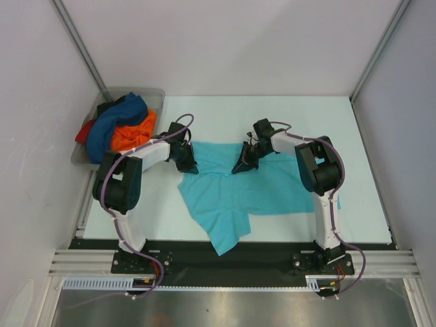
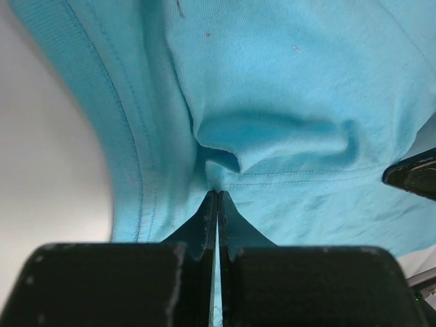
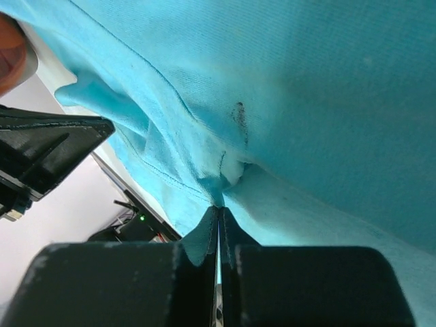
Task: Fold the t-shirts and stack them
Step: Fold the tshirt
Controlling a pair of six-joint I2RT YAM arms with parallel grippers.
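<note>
A turquoise t-shirt (image 1: 238, 194) lies spread and rumpled on the table, one part hanging toward the near edge. My left gripper (image 1: 189, 165) is shut on its far left edge; in the left wrist view the left gripper (image 2: 217, 194) pinches a fold of the turquoise t-shirt (image 2: 286, 82) near a stitched hem. My right gripper (image 1: 240, 165) is shut on a fold near the middle; in the right wrist view the right gripper (image 3: 218, 208) clamps a bunched hem of the turquoise t-shirt (image 3: 327, 88). Dark blue (image 1: 116, 119), orange (image 1: 133, 135) and red (image 1: 85, 131) t-shirts are heaped at the back left.
A grey plastic tray (image 1: 153, 94) at the back left corner holds the heap of shirts. White walls enclose the table on three sides. The arm bases (image 1: 139, 259) stand on a black strip at the near edge.
</note>
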